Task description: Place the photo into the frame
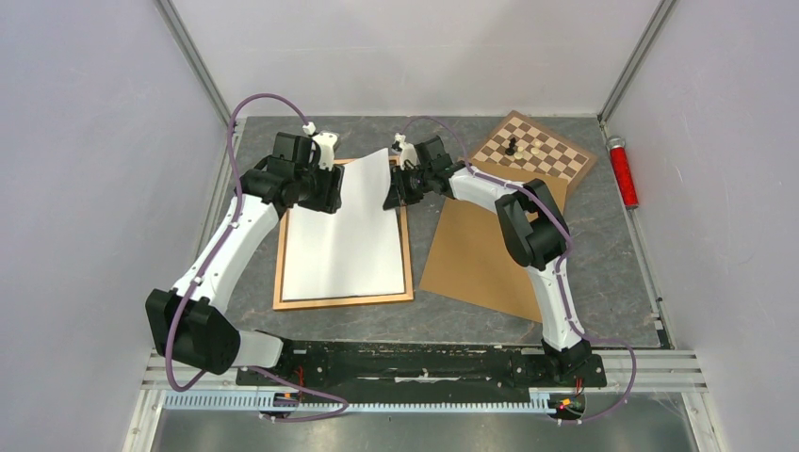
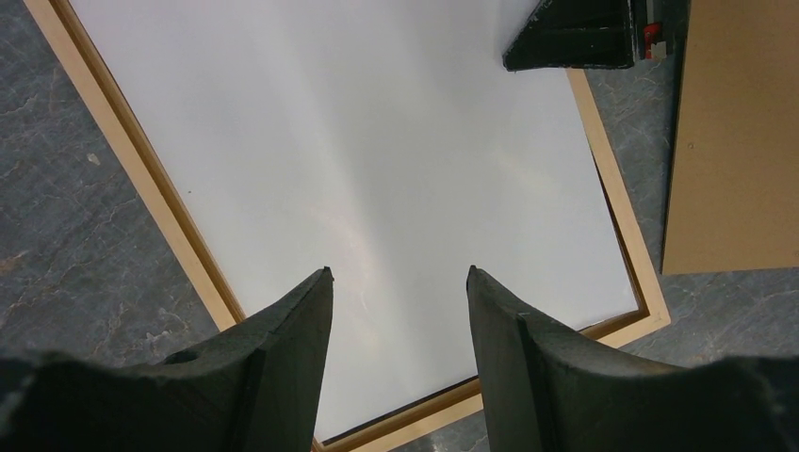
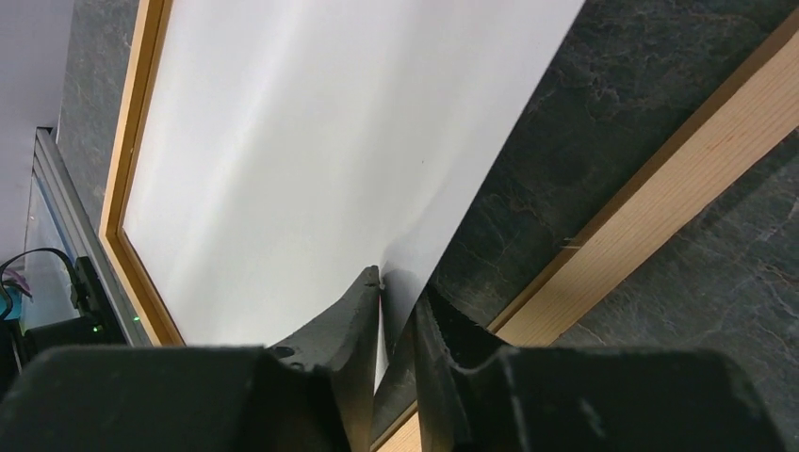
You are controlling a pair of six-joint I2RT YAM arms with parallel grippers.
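The photo (image 1: 344, 235) lies white back up inside the light-brown wooden frame (image 1: 344, 299) at the table's centre-left. Its far right corner is lifted off the frame. My right gripper (image 1: 394, 193) is shut on that raised edge; in the right wrist view its fingers (image 3: 400, 282) pinch the sheet (image 3: 311, 141) above the frame's rail (image 3: 660, 198). My left gripper (image 1: 322, 191) is open and empty, hovering over the photo's far part. In the left wrist view it (image 2: 399, 273) has white paper (image 2: 377, 141) below and between its jaws, with the frame's rail (image 2: 122, 141) beside it. The printed side is hidden.
A plain brown backing board (image 1: 481, 254) lies right of the frame, also in the left wrist view (image 2: 735, 141). A chessboard (image 1: 537, 151) with a few pieces stands at the back right. A red cylinder (image 1: 622, 171) lies by the right wall.
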